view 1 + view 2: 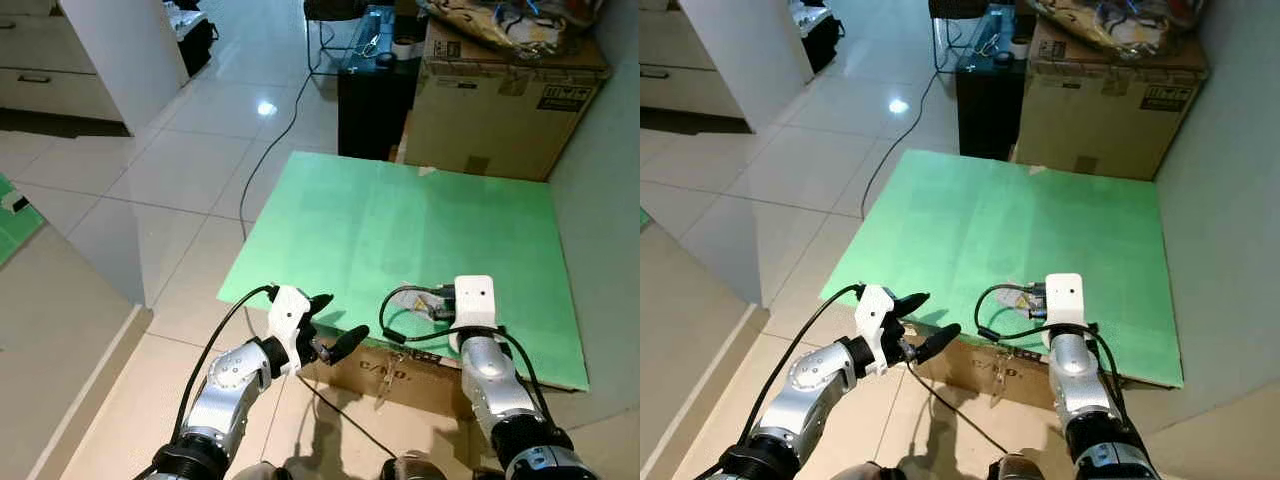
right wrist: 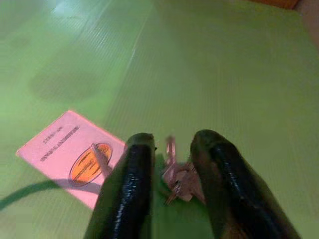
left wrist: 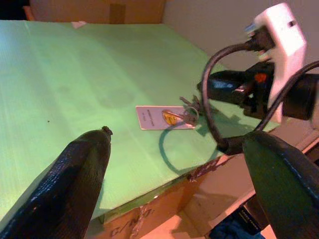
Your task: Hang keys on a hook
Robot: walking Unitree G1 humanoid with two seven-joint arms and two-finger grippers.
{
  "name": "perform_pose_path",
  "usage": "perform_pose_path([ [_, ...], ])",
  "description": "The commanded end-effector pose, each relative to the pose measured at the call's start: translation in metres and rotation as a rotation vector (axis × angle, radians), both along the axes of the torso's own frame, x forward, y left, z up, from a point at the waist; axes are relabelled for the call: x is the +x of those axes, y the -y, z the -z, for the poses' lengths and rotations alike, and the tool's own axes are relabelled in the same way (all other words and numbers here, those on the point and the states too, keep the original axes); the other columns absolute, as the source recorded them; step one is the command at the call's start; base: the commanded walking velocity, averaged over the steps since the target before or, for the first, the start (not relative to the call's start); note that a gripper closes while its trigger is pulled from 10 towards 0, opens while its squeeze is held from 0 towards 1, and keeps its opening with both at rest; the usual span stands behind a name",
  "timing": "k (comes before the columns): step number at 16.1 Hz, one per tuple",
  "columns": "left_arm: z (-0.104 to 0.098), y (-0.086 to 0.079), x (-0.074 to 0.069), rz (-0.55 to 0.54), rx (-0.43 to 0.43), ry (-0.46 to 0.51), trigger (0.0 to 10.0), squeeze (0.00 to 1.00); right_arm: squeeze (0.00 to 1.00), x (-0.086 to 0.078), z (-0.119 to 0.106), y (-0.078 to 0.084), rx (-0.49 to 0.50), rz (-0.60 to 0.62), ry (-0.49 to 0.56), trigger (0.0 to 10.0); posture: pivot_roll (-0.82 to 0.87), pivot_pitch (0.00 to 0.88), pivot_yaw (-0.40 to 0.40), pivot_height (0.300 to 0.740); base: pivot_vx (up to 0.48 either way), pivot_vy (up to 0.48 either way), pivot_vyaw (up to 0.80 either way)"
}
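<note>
We see the keys (image 2: 178, 179) as a small metal bunch lying flat on the green board (image 1: 400, 230), joined to a pale rectangular tag (image 2: 70, 154) with an orange oval mark. They sit near the board's front edge, and the tag lies just beside them.

The right gripper (image 2: 172, 191) is by the keys, its fingers slightly apart; we cannot tell for sure whether the fingers touch the metal. The left gripper (image 1: 328, 325) hovers at the board's front edge, well apart from the keys, its fingers spread wide.

Behind the board stand a cardboard box (image 1: 500, 100) and a black cabinet (image 1: 370, 100).

From the head views the keys show in part, just left of the right arm's white wrist housing (image 1: 475, 300); the left wrist view shows them (image 3: 188, 115) beside a looping black cable (image 3: 212, 99).
</note>
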State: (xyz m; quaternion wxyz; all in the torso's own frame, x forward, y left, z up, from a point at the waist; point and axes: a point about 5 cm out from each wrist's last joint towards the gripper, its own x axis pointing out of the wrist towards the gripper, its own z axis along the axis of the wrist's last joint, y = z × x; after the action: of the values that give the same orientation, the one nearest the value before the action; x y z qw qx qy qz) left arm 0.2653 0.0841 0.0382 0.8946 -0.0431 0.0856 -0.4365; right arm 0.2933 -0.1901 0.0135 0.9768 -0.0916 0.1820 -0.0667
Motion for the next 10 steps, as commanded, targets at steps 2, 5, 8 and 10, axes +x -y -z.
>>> perform_pose_path([
  [2, 0.002, 0.001, -0.006, 0.058, 0.018, 0.01, 10.0, 0.0, 1.0, 0.0, 0.004, 0.0, 0.037, -0.002, -0.035, 10.0, -0.13, 0.081, 0.092, 0.74, 0.0, 0.0, 0.0],
  [5, 0.002, 0.0, -0.011, 0.154, 0.071, 0.06, 10.0, 0.0, 1.0, 0.0, 0.008, -0.003, 0.072, -0.007, -0.064, 10.0, -0.12, 0.088, 0.099, 0.74, 0.0, 0.0, 0.0],
  [8, 0.002, 0.001, -0.009, 0.149, 0.067, 0.057, 10.0, 0.0, 1.0, -0.001, 0.012, -0.006, 0.121, 0.01, -0.09, 10.0, -0.12, 0.089, 0.106, 0.74, 0.0, 0.0, 0.0],
  [10, 0.001, 0.003, -0.009, 0.151, 0.063, 0.057, 10.0, 0.0, 1.0, -0.001, 0.014, -0.008, 0.128, 0.008, -0.105, 10.0, -0.12, 0.092, 0.108, 0.74, 0.0, 0.0, 0.0],
])
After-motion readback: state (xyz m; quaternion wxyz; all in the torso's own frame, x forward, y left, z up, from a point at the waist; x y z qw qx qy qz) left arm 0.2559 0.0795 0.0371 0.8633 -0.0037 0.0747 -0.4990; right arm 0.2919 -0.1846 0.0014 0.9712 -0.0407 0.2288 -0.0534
